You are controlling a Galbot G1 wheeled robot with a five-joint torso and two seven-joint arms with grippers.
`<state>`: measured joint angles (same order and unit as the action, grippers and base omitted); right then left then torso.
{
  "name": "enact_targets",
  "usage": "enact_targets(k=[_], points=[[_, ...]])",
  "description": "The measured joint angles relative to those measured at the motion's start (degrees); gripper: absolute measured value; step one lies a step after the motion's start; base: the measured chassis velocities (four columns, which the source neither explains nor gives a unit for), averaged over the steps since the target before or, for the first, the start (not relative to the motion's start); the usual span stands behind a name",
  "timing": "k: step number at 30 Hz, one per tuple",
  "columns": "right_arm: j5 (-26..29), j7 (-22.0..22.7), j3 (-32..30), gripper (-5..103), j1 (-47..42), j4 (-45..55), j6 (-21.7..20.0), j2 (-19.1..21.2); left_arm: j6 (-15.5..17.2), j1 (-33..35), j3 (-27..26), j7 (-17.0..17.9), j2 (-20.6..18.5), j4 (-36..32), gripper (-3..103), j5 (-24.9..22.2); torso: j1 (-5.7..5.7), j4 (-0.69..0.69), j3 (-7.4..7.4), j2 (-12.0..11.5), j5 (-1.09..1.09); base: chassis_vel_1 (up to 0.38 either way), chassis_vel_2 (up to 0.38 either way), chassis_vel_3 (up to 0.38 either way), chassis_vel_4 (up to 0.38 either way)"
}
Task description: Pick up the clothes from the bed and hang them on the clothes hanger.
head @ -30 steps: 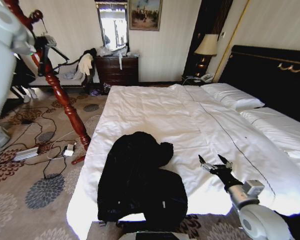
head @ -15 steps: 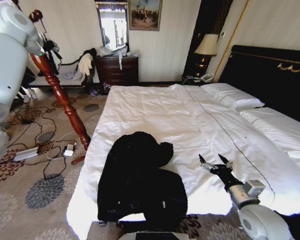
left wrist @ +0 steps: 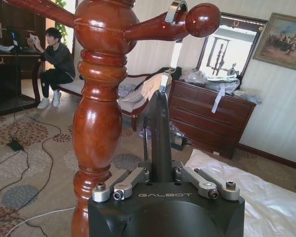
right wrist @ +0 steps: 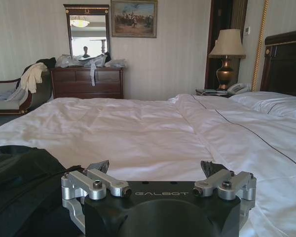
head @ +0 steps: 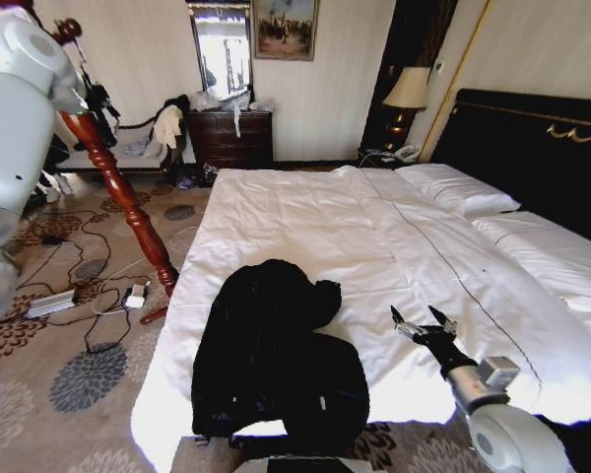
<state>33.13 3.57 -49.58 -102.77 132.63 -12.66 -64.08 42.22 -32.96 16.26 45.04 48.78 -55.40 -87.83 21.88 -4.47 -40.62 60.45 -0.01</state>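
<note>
Change since earlier: our left arm has shifted a little at the upper left of the head view; the jacket and our right arm lie as they did.
Left hand (left wrist: 160, 185): raised beside the wooden coat stand (left wrist: 96, 123), fingers together, clamped on the clothes hanger (left wrist: 158, 133).
Clothes hanger: we hold its black body upright in the left wrist view; its silver hook (left wrist: 176, 10) sits over a knobbed peg of the stand.
Right hand (head: 421, 324): low over the bed (head: 305, 212) near the foot end, fingers apart, holding nothing.
Clothes (head: 276, 350): the black jacket lies crumpled on the white sheet at the foot of the bed, its lower part draping over the edge, well apart from the stand and near our right hand without touching it.
Right wrist view: the jacket (right wrist: 19, 173) shows dark just beside our right hand (right wrist: 155, 170).
Room: carpet (head: 69, 296) with cables beside the bed; dresser (head: 231, 138) against the far wall.
</note>
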Motion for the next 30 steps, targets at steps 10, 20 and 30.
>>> enact_targets(k=[10, 20, 30], points=[[0.08, 0.08, 0.15, 100, 0.41, -0.23, 0.01, 0.13, 0.01, -0.34, -0.36, -0.74, -1.59, -3.71, 16, 1.26, 0.00, 0.00, 0.00, 0.00, 0.01, 0.000, 0.000, 0.000, 0.000], [0.24, 0.14, 0.28, 100, 0.54, -0.22, 0.00, -0.08, -0.09, 2.98, -0.70, -1.67, -6.13, -12.47, 16, 0.78, -0.03, 0.04, 0.03, 0.01, 0.04, 0.000, 0.000, 0.000, 0.000], [0.56, 0.37, 0.00, 100, 0.68, -0.20, -0.01, 0.10, -0.09, 10.98, -3.81, -4.08, -9.87, -20.71, 16, 2.26, -0.02, -0.01, 0.01, 0.01, 0.02, 0.000, 0.000, 0.000, 0.000]])
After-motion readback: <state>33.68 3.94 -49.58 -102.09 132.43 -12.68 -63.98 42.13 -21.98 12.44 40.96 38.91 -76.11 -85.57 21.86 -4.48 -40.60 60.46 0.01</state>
